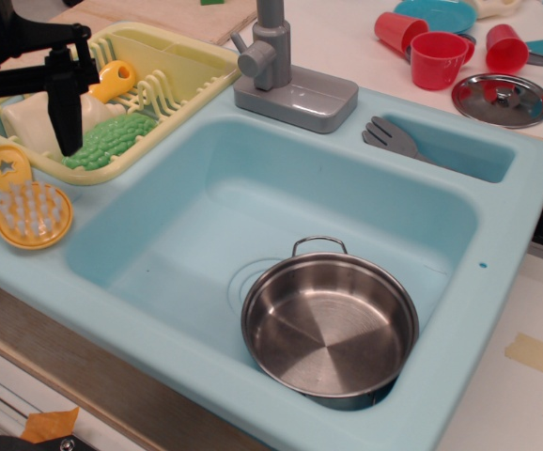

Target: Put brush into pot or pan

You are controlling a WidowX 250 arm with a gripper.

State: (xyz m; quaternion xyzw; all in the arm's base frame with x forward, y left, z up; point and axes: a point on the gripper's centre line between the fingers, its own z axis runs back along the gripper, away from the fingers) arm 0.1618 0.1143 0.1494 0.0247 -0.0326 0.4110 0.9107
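Gripper (13, 146) above the sink's left ledge, jaws spread wide, holding nothing.
Brush (27, 209) lies bristles-up on the near left ledge of the sink (497, 202), just below the gripper's fingers (65, 113). Pot (330, 322) sits in the basin's near right corner, well apart from the brush. Drying rack (192, 70) stands far left.

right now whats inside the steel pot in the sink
Nothing: the pot shows only its bare shiny bottom. The brush lies bristles up on the sink ledge at the left. What is under the pot is covered.
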